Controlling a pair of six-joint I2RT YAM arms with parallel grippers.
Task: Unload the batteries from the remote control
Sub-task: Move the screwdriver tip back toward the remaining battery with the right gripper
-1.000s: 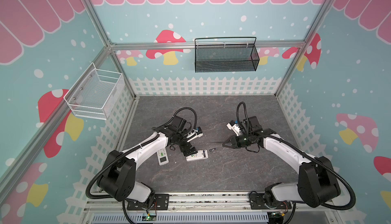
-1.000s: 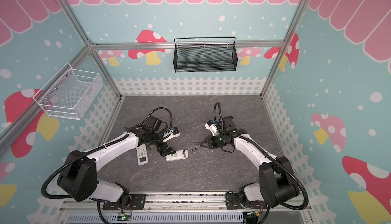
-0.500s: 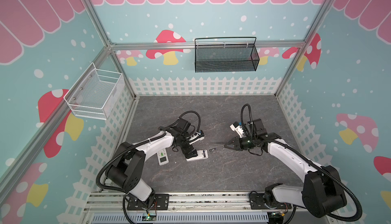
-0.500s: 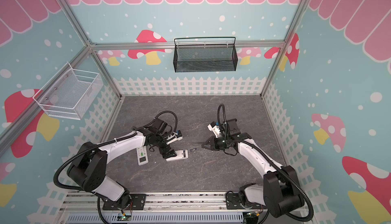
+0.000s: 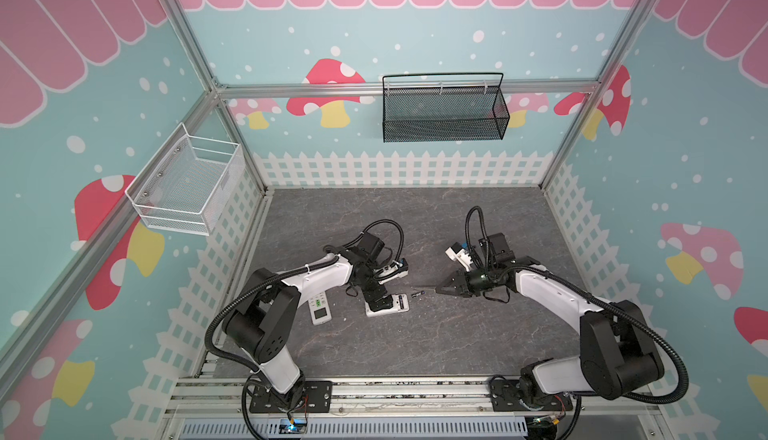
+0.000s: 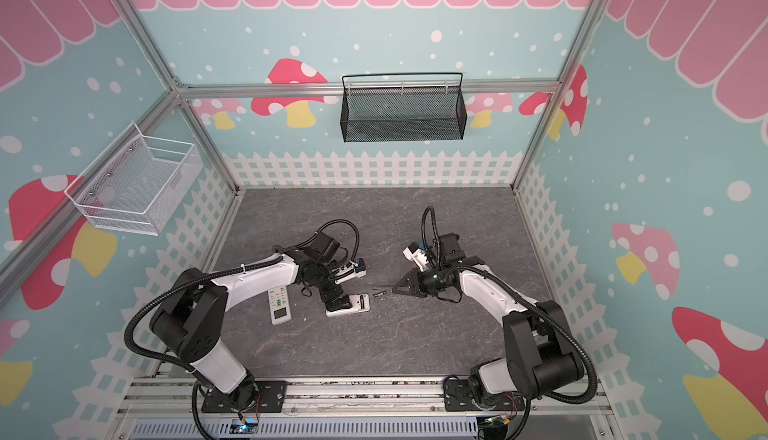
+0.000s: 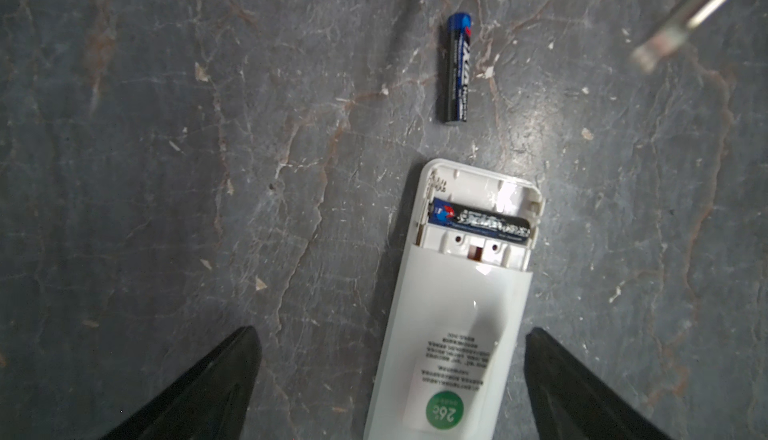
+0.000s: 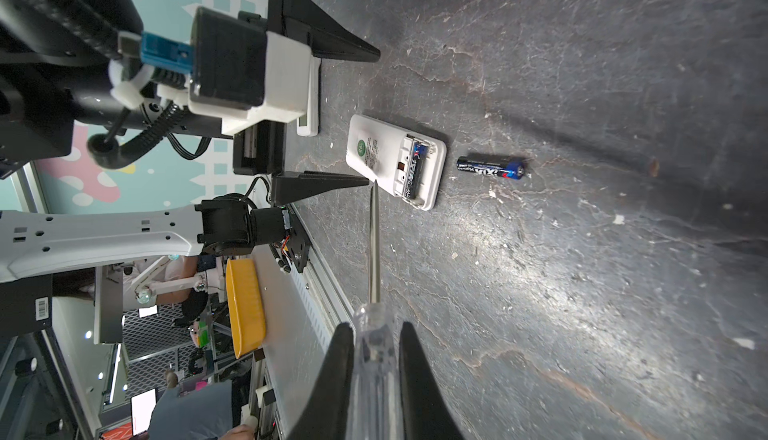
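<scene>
Quick rundown, going by both top views. The open remote [image 5: 392, 304] lies back-up near the middle of the table [image 5: 415, 346]. Its uncovered battery bay [image 7: 478, 186] is at the end facing 3 o'clock. One slot of the bay is bare. The seated battery [image 7: 482, 219], dark with blue print, lies crosswise in the other slot. The loose battery [image 7: 456, 70] is the same dark-and-blue kind. It lies flat on the table just past the bay end, at roughly 2 o'clock from the remote, close but not touching it.

The left tool [image 7: 390, 334] is spread wide and gripping nothing. Its fingers [image 8: 332, 43] stand either side of the remote's closed end. Whether one brushes the remote's edge, I honestly can't tell.

The right tool [image 8: 376, 334] is clenched on the clear handle of the screwdriver [image 8: 374, 242], over at 3 o'clock from the loose battery. The metal shaft points toward 9 o'clock, at the battery and the bay. In the left wrist view the tip is just a blur, clear of the loose battery.

A second remote [image 5: 320, 307] lies face-up, screen and buttons showing, at 9 o'clock from the open one. Its far end is hidden by the left arm.
</scene>
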